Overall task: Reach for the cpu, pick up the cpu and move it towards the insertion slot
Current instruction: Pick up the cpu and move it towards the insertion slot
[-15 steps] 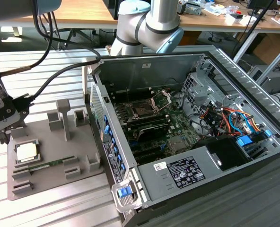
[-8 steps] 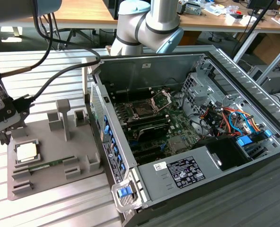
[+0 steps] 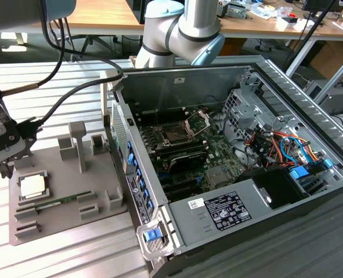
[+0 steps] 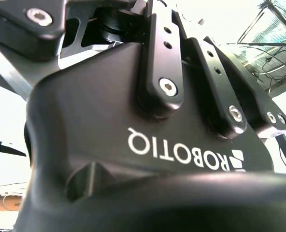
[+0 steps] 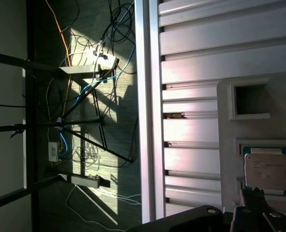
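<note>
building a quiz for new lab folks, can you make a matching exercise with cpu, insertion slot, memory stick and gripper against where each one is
Things: 1 cpu; 2 insertion slot; 3 memory stick; 4 gripper.
Places: A on the motherboard in the open case; B hanging near the cpu; C square recess of the grey tray; D long groove of the tray.
Pairs: 1-C, 2-A, 3-D, 4-B.
</note>
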Motion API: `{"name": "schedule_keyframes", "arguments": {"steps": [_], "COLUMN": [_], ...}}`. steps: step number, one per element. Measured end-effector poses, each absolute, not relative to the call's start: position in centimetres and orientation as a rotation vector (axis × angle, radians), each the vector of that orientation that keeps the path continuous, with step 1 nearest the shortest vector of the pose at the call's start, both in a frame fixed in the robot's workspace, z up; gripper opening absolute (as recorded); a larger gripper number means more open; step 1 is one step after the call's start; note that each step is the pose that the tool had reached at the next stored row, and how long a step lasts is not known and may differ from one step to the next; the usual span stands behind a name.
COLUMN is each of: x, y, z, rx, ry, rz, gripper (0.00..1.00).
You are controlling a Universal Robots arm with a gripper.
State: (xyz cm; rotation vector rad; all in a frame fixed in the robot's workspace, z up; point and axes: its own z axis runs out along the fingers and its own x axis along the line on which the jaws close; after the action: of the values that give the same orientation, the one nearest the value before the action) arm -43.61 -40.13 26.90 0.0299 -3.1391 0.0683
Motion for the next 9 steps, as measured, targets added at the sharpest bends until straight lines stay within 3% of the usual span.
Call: {"name": "schedule_keyframes", "arguments": {"steps": [9], "x": [-43.6], "y": [-40.13], "z": [26.6], "rx": [0.03], "ry": [-3.139], "rz": [0.074], "gripper": [0.11]}}
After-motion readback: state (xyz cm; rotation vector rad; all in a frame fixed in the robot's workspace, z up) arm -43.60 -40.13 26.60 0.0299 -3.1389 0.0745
